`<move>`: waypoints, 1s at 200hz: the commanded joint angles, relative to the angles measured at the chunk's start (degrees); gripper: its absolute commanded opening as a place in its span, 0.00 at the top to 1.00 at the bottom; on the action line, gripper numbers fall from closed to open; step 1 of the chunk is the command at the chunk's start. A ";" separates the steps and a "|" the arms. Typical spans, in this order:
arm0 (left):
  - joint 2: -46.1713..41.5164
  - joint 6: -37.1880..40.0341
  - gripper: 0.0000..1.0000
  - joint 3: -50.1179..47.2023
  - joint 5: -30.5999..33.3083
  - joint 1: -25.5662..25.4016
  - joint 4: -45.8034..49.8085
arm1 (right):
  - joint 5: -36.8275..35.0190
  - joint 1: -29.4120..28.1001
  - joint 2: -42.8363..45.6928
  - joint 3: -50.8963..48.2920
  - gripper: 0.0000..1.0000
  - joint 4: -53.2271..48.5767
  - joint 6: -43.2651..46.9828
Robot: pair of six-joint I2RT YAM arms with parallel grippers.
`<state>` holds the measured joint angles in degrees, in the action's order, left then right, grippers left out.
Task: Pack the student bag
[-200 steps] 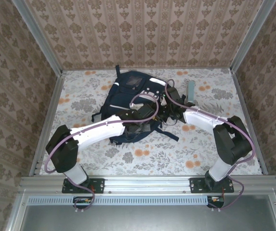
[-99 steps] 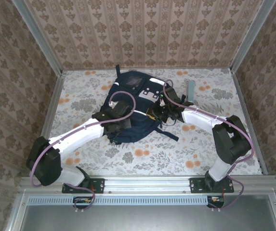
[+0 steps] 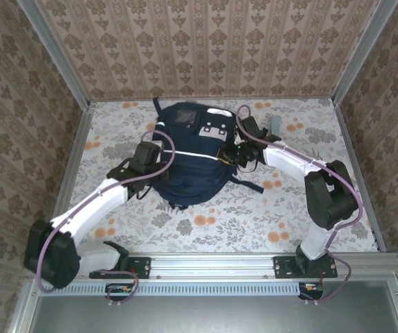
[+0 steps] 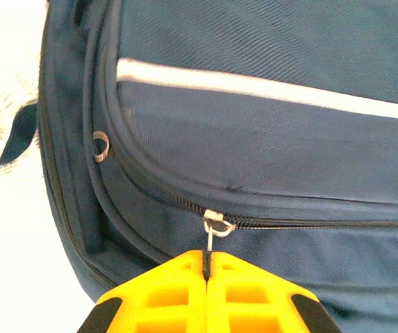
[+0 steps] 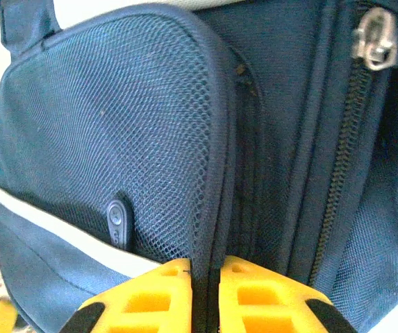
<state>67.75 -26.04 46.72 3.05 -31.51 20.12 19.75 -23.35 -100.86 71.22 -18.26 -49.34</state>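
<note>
student bag (image 4: 268, 159): matt woven cloth | mesh pocket (image 5: 101, 139): netting | zip pull (image 4: 214, 225): shiny metal | fingers (image 4: 164, 295): smooth plastic

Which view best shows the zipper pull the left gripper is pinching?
Left wrist: the small silver metal zipper pull is close up, pinched by the left gripper. In top external it is too small to tell on the navy fabric backpack. Right wrist shows another slider.

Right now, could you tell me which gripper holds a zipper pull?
The left gripper, shut on the metal zipper pull of the student bag; the right gripper clamps a mesh pocket edge instead.
</note>
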 commanded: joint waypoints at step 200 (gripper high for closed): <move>11.70 8.68 0.58 4.94 -15.53 1.62 -0.45 | 3.74 -3.53 10.97 -6.36 0.33 1.81 -1.50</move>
<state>78.52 -19.62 49.82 -8.47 -30.26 20.91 21.96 -26.39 -88.90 64.69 -17.74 -49.28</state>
